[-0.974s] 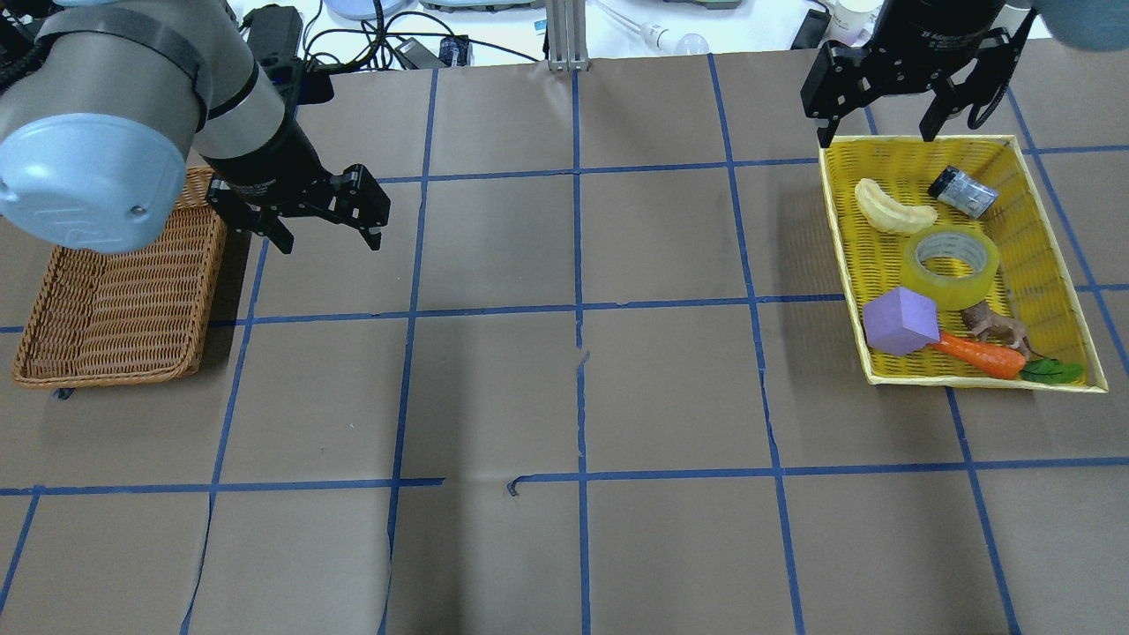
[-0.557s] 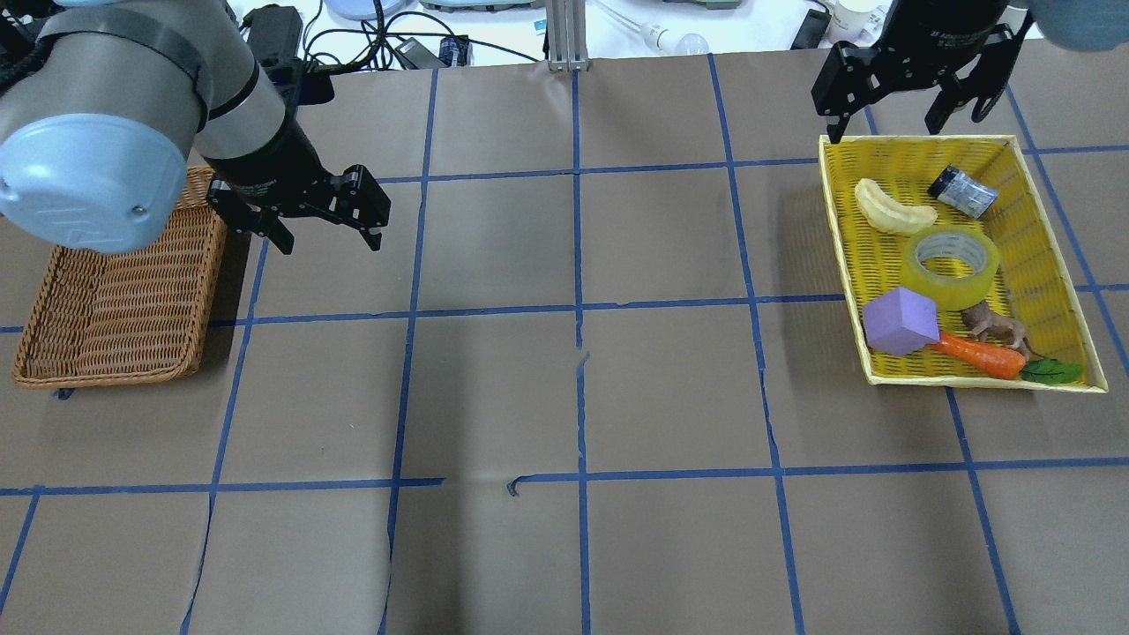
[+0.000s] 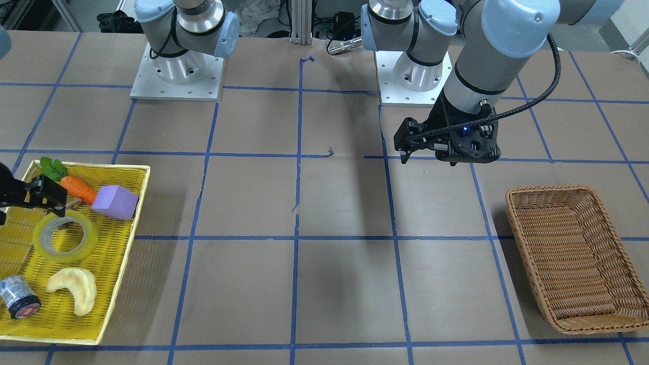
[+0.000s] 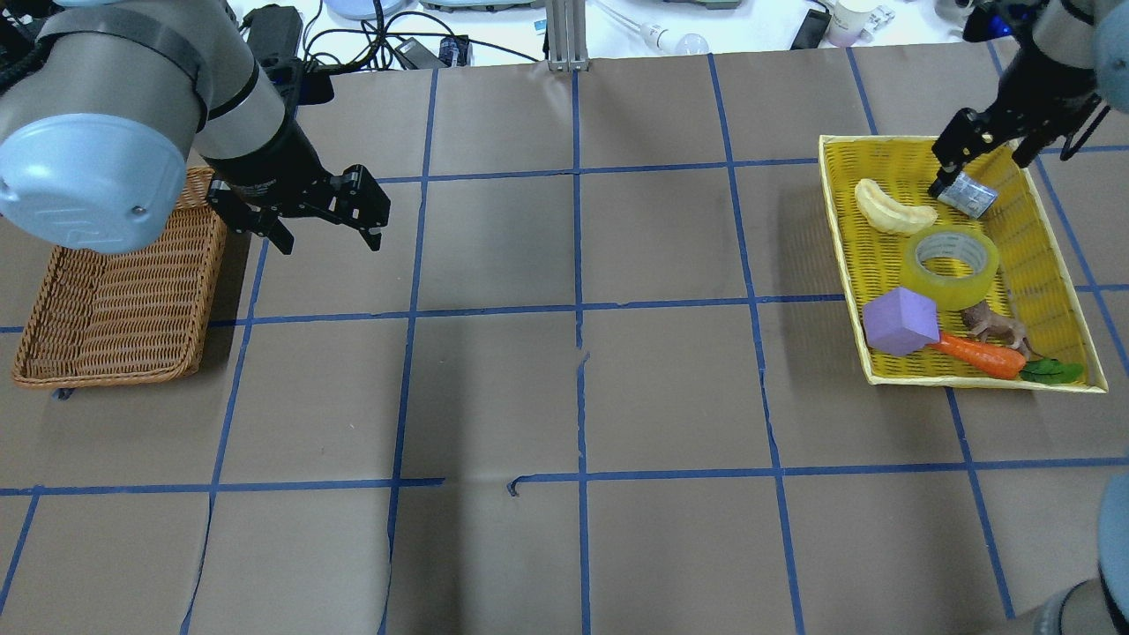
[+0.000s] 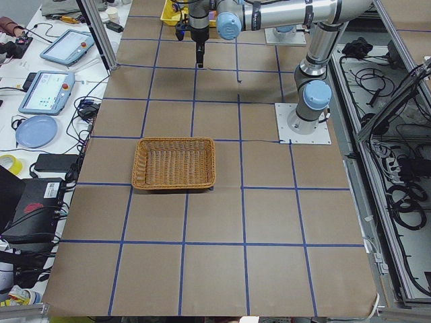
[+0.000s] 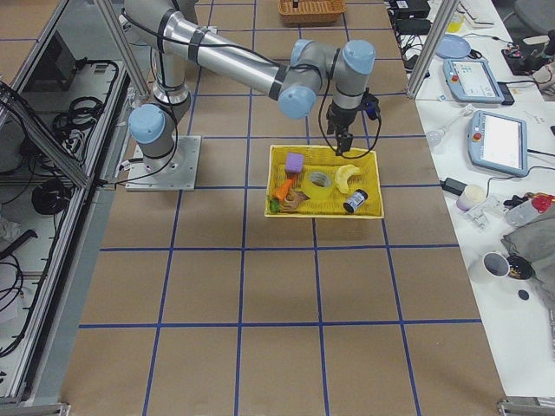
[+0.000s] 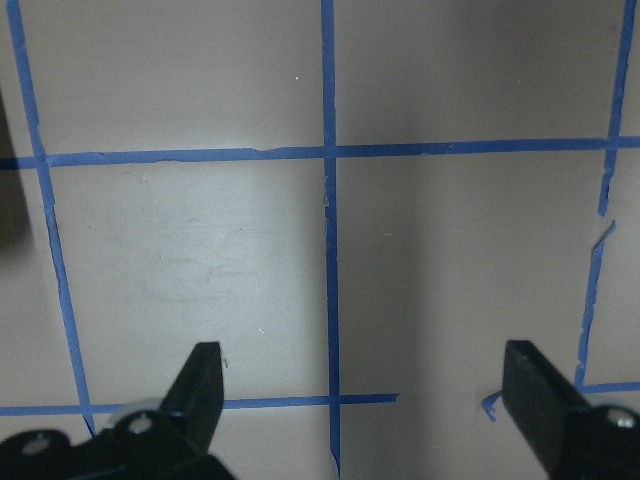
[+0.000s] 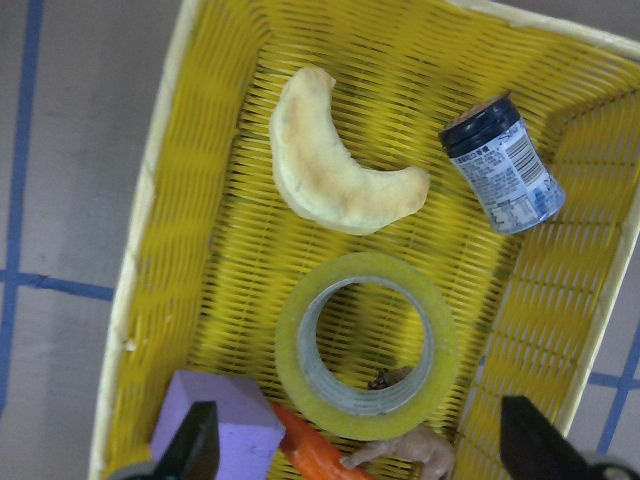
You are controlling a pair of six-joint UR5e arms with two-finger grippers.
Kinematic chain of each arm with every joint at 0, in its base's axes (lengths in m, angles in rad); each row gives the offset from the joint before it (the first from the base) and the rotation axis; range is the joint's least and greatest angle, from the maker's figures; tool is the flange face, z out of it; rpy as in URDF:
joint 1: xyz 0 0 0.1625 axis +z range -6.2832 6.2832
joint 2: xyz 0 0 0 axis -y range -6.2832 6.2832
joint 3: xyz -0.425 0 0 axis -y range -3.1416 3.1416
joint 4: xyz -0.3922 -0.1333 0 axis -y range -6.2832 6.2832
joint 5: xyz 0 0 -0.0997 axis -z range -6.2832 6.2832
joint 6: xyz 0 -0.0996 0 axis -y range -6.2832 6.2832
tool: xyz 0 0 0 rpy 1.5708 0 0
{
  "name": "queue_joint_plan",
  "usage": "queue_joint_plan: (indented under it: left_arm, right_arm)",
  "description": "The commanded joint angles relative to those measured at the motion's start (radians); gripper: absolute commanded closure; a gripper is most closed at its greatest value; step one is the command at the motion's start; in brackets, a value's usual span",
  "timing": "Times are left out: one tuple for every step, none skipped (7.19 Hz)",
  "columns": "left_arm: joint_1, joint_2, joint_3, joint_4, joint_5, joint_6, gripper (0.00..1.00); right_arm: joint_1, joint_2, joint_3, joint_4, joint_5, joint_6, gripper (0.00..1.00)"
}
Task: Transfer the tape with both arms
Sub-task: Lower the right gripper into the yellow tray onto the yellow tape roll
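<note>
The tape [image 4: 951, 267], a translucent yellow ring with a grey core, lies flat in the yellow tray [image 4: 831, 203] among other items. It also shows in the front view [image 3: 66, 236] and in the right wrist view [image 8: 366, 345]. My right gripper [image 4: 981, 166] hangs open and empty above the tray's far end, over the silver cylinder [image 4: 968, 194]. In the right wrist view its fingertips [image 8: 196, 448] frame the tape from above. My left gripper [image 4: 331, 242] is open and empty above bare table, just right of the wicker basket [image 4: 115, 291].
The tray also holds a pale croissant-shaped piece [image 4: 893, 209], a purple block [image 4: 900, 320], a carrot [image 4: 979, 353] and a small brown toy animal [image 4: 997, 326] touching the tape's near side. The wicker basket holds nothing. Cables and devices lie beyond the table's far edge.
My right gripper has moved to the right and turned, from beyond the tray's far rim to over its far right corner. The left arm has not moved.
</note>
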Motion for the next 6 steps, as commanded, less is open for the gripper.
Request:
queue_joint_plan:
  left_arm:
    - [0.0,0.0,0.0,0.0,-0.002,0.0,0.0]
    - [0.0,0.0,-0.002,0.0,-0.003,0.0,0.0]
    - [0.0,0.0,0.0,0.0,-0.003,0.0,0.0]
    - [0.0,-0.002,0.0,0.0,-0.006,0.0,0.0]
    - [0.0,-0.002,0.0,0.0,-0.008,0.0,0.0]
    - [0.0,-0.002,0.0,0.0,-0.008,0.0,0.0]
  right_arm:
    - [-0.085,0.035,0.174,-0.271,0.016,-0.144,0.0]
    - [-0.094,0.057,0.205,-0.311,0.037,-0.168,0.02]
    - [-0.098,0.068,0.222,-0.316,0.03,-0.169,0.11]
    - [-0.099,0.071,0.224,-0.318,0.027,-0.169,0.2]
    - [-0.101,0.094,0.224,-0.33,0.027,-0.169,0.27]
    - [-0.102,0.114,0.221,-0.351,0.024,-0.169,0.42]
